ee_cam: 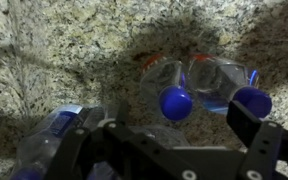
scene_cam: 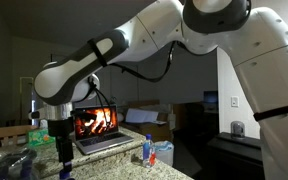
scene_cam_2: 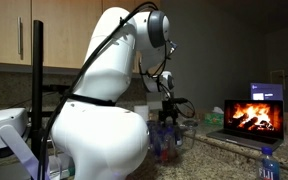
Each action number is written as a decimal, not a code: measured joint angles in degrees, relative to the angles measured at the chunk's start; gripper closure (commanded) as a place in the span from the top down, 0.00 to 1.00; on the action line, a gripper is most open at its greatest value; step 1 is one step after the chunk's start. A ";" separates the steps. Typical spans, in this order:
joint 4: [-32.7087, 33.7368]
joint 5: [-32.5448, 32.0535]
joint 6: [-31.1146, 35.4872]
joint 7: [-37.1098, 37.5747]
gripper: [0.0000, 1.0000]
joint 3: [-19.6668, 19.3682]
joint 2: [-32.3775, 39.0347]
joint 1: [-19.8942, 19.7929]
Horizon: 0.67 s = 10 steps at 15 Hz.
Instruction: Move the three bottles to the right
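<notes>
You work in a dim kitchen, on a speckled granite counter (ee_cam: 64, 50), with wooden cabinets (scene_cam_2: 34, 35) in the upper left of an exterior view. A laptop (scene_cam: 97, 125) stands open on the counter and shows a fire on its screen; it is seen in both exterior views.

The arm (scene_cam: 134, 45) reaches down at the left of the frame in an exterior view, so the gripper (ee_cam: 179, 150) hangs just above the bottles. In the wrist view its dark fingers (ee_cam: 259, 135) are spread wide apart at the bottom of the frame, and a bottle's blue cap is between them. I judge you hold it like this so you can come down over one bottle and close on its body.

The three bottles (ee_cam: 194, 90) stand upright on the granite. Two are side by side in the middle right of the wrist view, touching, with round blue caps pointing toward the camera and a reddish band at the far end. The third is at the lower left, partly hidden under the gripper. They are clear plastic, so they probably tip and slip easily. A separate upright bottle (scene_cam: 148, 147) stands near the laptop, at the lower middle of an exterior view.
</notes>
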 measured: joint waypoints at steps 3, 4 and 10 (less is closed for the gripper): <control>0.00 0.82 -0.16 -1.89 1.00 -0.04 0.57 -0.14; 0.01 0.92 -0.27 -2.90 1.00 -0.04 0.77 -0.26; 0.01 0.89 -1.41 -12.88 1.00 -0.05 1.42 -0.93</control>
